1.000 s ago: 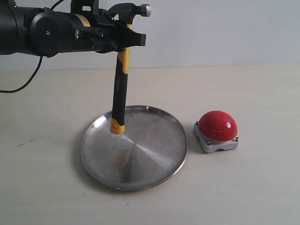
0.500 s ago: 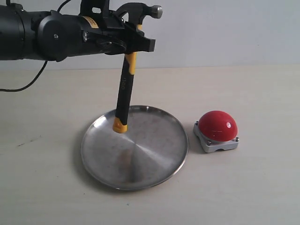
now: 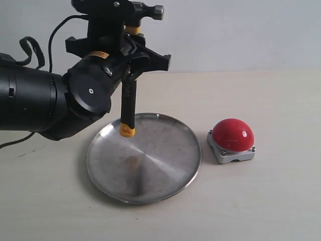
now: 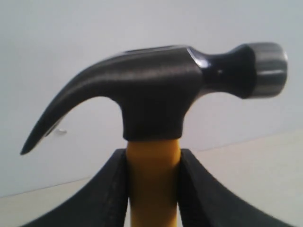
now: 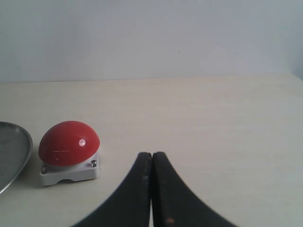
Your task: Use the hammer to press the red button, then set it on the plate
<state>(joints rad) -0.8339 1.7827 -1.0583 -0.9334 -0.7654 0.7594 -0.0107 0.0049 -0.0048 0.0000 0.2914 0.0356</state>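
- Grip state: the left gripper [image 4: 152, 163] is clamped on the hammer [image 4: 156, 90]; its two black fingers [image 4: 111, 189] press the yellow neck from both sides, directly under the dark head.
- Hammer attitude: head up and handle hanging down, close to upright; the striking face points toward the side where the red button [image 3: 232, 134] stands.
- Position below the tool: the handle's yellow end hangs over the plate [image 3: 193, 150], near the rim on the claw side; contact with the metal cannot be confirmed.
- Position beside the tool: the button sits on the table [image 3: 271, 95], well apart from the handle end and just past the plate rim.
- Second tool: the right gripper [image 5: 151, 158] has its fingers pressed together on nothing; it rests low, with the button ahead of it and to one side.
- Progress, as a judgement: the hammer is in hand, so pickup is done; whether the button has been pressed cannot be read from these views; the hammer is not yet laid down and let go on the plate.
- View differences: the exterior view alone shows hammer, plate and button together; the left wrist view alone shows the finger contact, but neither plate nor button; the right wrist view shows the button and a sliver of plate, but no hammer.
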